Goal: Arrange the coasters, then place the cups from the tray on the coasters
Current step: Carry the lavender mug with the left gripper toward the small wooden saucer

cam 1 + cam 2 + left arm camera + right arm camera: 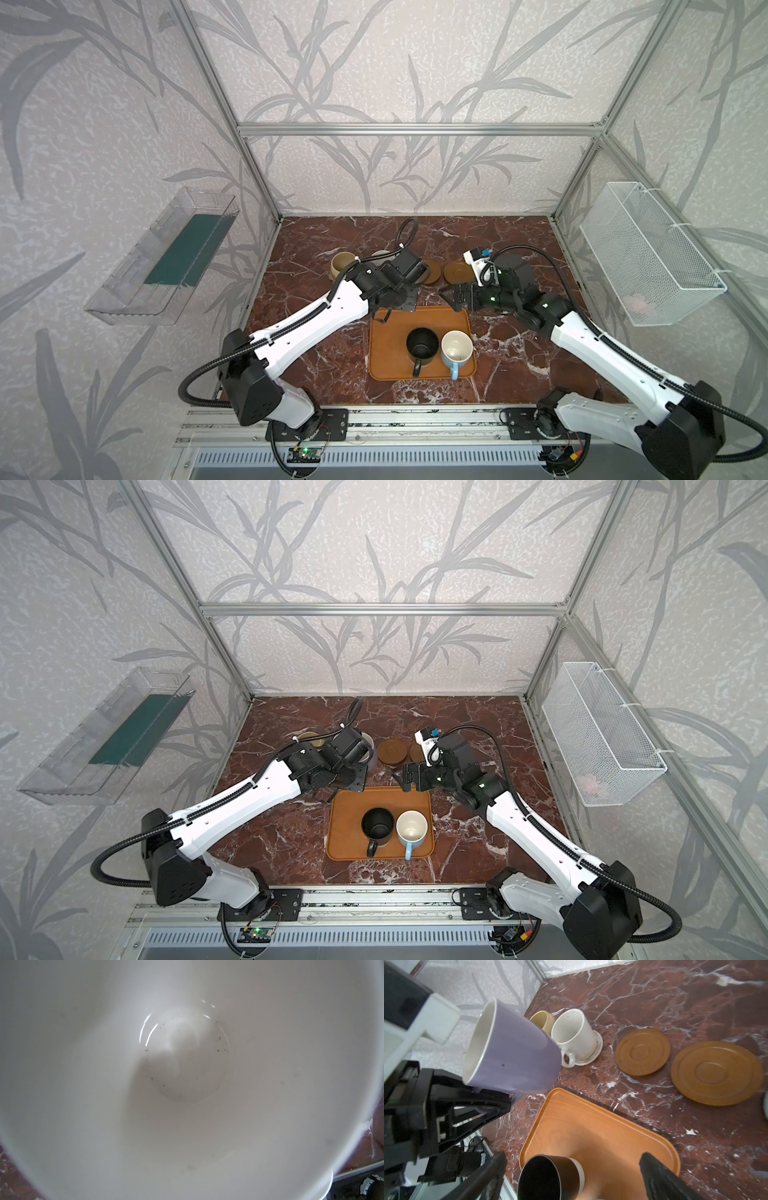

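Two robot arms work over a red marble surface [675, 997], seen from above and from each wrist. The left pincer [500, 1103] is pressed shut on the lavender mug [512, 1053], apparently at its handle. It holds the mug clear of the surface and tilted — mouth back toward the wrist, base aimed forward and down — so the left wrist view shows only the mug's white inside. Just beyond the base, the white mug [574, 1032] stands on a cream woven coaster [599, 1043], with the beige mug [543, 1019] behind it. The nearer wooden disc [642, 1052] lies bare past the far edge of the tray [602, 1122], to the right of the left pincer in both top views; the second wooden disc [716, 1073] lies further right. The left arm looks best placed for the nearer disc, though the mug would need righting first. The right pincer [451, 294] hangs spread and empty over the tray's far edge. The black mug [548, 1178] and light blue mug [456, 350] stand on the tray.
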